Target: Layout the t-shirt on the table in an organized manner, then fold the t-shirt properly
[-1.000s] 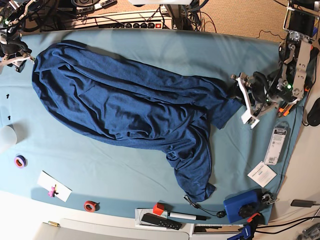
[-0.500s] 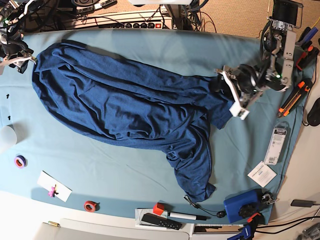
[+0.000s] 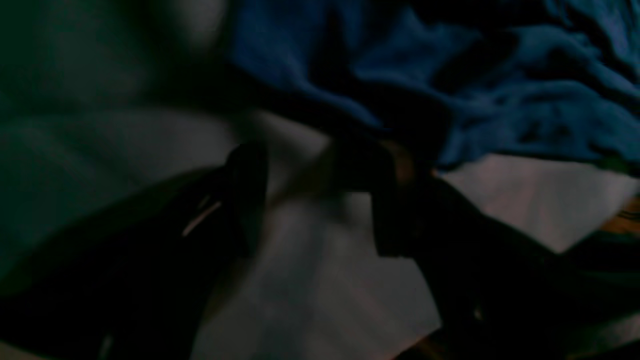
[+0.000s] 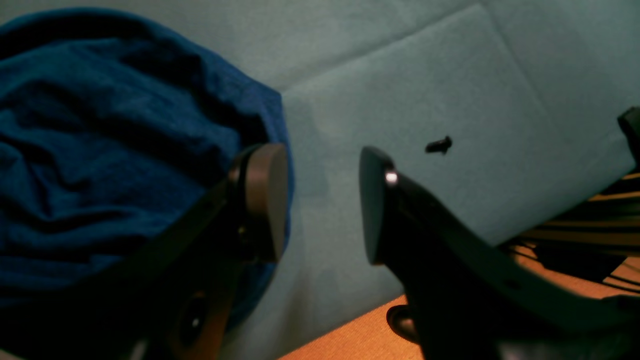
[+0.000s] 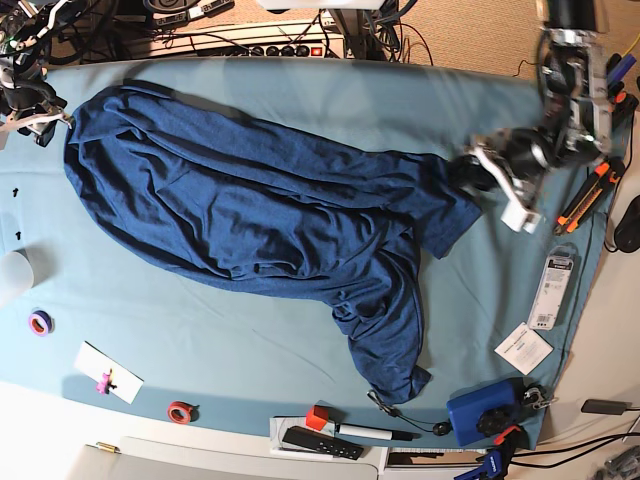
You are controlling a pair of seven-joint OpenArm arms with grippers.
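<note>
The dark navy t-shirt [image 5: 250,205] lies rumpled across the table [image 5: 250,350], one end at the far left and a narrow part trailing toward the near edge. My left gripper [image 5: 492,182] hovers at the shirt's right-hand edge. In its dark, blurred wrist view its jaws are open over the table [image 3: 310,280], with the t-shirt [image 3: 500,90] just beyond. My right gripper [image 4: 317,200] is open at the shirt's far-left corner. One of its fingers [image 4: 265,200] overlaps the edge of the t-shirt [image 4: 100,150], and bare table [image 4: 425,90] shows between the jaws.
A small black screw [image 4: 439,145] lies on the cloth near my right gripper. Along the borders sit a white cup [image 5: 12,275], tape rolls [image 5: 40,322], a white card [image 5: 108,372], a remote [image 5: 322,442], a blue box [image 5: 480,410], a packaged item [image 5: 553,288] and orange-handled tools [image 5: 580,205].
My left arm swung in toward the shirt's right edge, then drew back to the right and farther from the camera. The right arm and the shirt have not moved.
</note>
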